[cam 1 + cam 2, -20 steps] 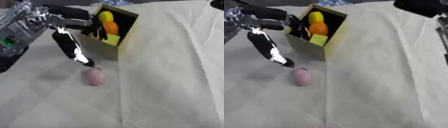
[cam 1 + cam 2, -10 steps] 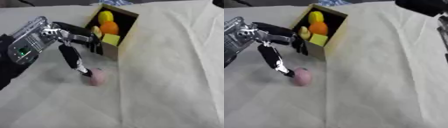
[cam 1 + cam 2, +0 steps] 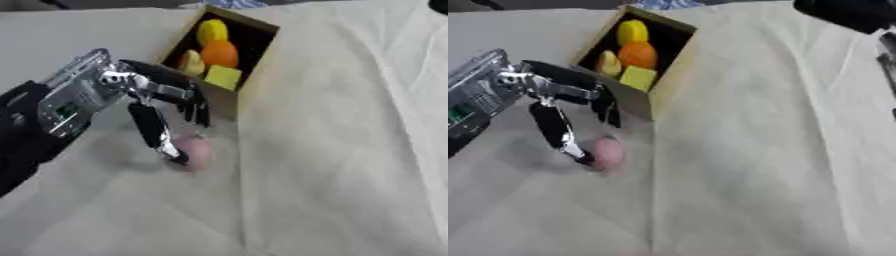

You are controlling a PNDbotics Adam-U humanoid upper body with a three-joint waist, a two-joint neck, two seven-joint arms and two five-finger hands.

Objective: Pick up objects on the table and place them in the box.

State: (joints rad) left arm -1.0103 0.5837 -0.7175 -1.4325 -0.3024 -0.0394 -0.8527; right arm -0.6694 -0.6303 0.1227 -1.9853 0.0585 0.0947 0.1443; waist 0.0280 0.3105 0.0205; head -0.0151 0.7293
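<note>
Pink and rounded, the small object [image 3: 196, 150] lies on the pale cloth [image 3: 350, 150] that covers the table, at about 7 o'clock from the box [image 3: 249, 65] and near its closest wall. What kind of thing it is cannot be made out beyond its colour and egg-like shape.

Against its 9 o'clock side rests the tip of the left hand's thumb [image 3: 156, 131], a long black digit that slants down from the palm. The left hand [image 3: 131, 92] comes in from 9 o'clock, its silver-and-black back turned up. Its fingers [image 3: 194, 102] reach out over the object toward the box and bend down at their ends, hanging just above the pink thing at its 12 o'clock. Thumb and fingers bracket the object without closing on it, so the hand is spread, not gripping.

Inside the box, which lies at 12 o'clock of the object with its dark interior open to view, sit a yellow fruit [image 3: 212, 31], an orange fruit [image 3: 220, 53], a pale yellow piece [image 3: 191, 62] and a yellow block [image 3: 224, 77].

A dark part of the right arm [image 3: 850, 12] shows at the 1 o'clock corner of the right eye view; part of its hand is in sight at the right edge.
</note>
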